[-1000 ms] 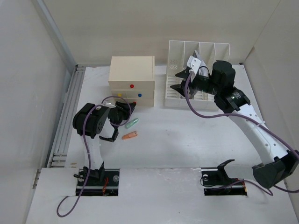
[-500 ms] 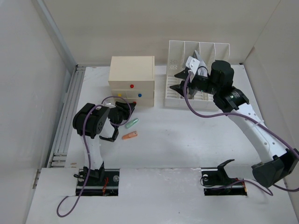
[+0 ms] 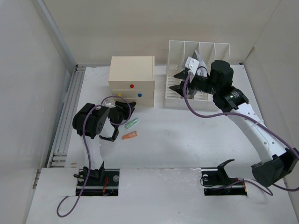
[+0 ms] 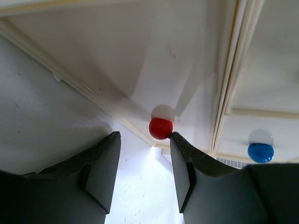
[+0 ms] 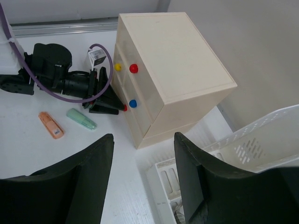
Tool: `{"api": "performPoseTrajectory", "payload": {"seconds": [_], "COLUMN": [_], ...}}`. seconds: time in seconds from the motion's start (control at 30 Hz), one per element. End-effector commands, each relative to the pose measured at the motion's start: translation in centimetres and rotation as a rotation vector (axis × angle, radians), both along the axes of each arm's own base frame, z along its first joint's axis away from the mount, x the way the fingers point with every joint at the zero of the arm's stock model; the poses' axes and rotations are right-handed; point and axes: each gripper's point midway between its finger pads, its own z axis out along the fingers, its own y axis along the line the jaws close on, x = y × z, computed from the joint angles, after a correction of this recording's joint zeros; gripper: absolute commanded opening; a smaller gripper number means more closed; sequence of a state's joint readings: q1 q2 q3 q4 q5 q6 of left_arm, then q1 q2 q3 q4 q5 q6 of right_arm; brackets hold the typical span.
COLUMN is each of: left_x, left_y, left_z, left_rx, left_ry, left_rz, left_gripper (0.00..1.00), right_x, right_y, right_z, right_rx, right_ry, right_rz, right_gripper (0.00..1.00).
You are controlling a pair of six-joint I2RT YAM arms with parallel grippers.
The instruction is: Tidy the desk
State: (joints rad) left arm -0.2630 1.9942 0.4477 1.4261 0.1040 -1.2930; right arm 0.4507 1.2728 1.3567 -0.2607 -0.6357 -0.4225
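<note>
Desk (image 3: 187, 135) is judged rigid, ungraspable; small slick red knob (image 4: 160, 128) is bracketed by spread left gripper (image 4: 143, 137) jaws; right gripper (image 5: 143, 137) jaws spread, empty.

A cream four-drawer box (image 3: 131, 70) stands toward the back, left of centre. Its front carries small round knobs: a red knob (image 3: 132, 86) on the top drawer, then a yellow knob (image 3: 119, 94) and a blue knob (image 3: 140, 95) on two side-by-side drawers below. A second red knob (image 5: 124, 108) sits lower on the front.

Just right of the box stands a white slotted file rack (image 3: 175, 58), upright dividers along the back, perforated side walls.

In front of the box lie two short capped pen-like items, near each other but apart: a pale green one (image 3: 131, 123), and an orange one (image 3: 129, 136) closer to the viewer.

White wall panels (image 3: 28, 93) enclose the scene.
</note>
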Motion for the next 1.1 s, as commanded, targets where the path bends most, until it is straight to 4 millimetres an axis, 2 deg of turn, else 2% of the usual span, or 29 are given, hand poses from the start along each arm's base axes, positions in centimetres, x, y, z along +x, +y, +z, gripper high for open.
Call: {"api": "performPoseTrajectory", "payload": {"seconds": [0.0, 0.37, 0.6, 0.8, 0.87, 1.07], "left_x": [1.9, 2.3, 2.6, 1.2, 0.3, -2.2], "left_y": [2.1, 1.9, 1.9, 1.8, 2.1, 1.1], "left_z": [14.8, 15.9, 15.9, 14.8, 14.7, 13.5], "left_rx": [-0.156, -0.173, -0.173, -0.175, -0.177, -0.168], "left_ry": [-0.579, -0.602, -0.6, -0.569, -0.574, -0.53], "left_rz": [0.126, 0.125, 0.125, 0.116, 0.116, 0.073], "left_gripper": [0.44, 0.38, 0.24, 0.13, 0.13, 0.12], "right_x": [0.1, 0.1, 0.2, 0.1, 0.1, 0.0], "right_y": [0.2, 0.4, 0.6, 0.7, 0.7, 0.7], "right_z": [0.4, -0.2, -0.5, -0.5, -0.5, -0.4], "right_rx": [0.008, 0.002, 0.0, 0.002, 0.002, -0.001], "right_ry": [-0.025, -0.007, 0.002, 0.003, 0.003, -0.005], "right_rz": [0.028, 0.037, 0.046, 0.055, 0.055, 0.066], "right_gripper": [0.59, 0.59, 0.59, 0.59, 0.59, 0.59]}}
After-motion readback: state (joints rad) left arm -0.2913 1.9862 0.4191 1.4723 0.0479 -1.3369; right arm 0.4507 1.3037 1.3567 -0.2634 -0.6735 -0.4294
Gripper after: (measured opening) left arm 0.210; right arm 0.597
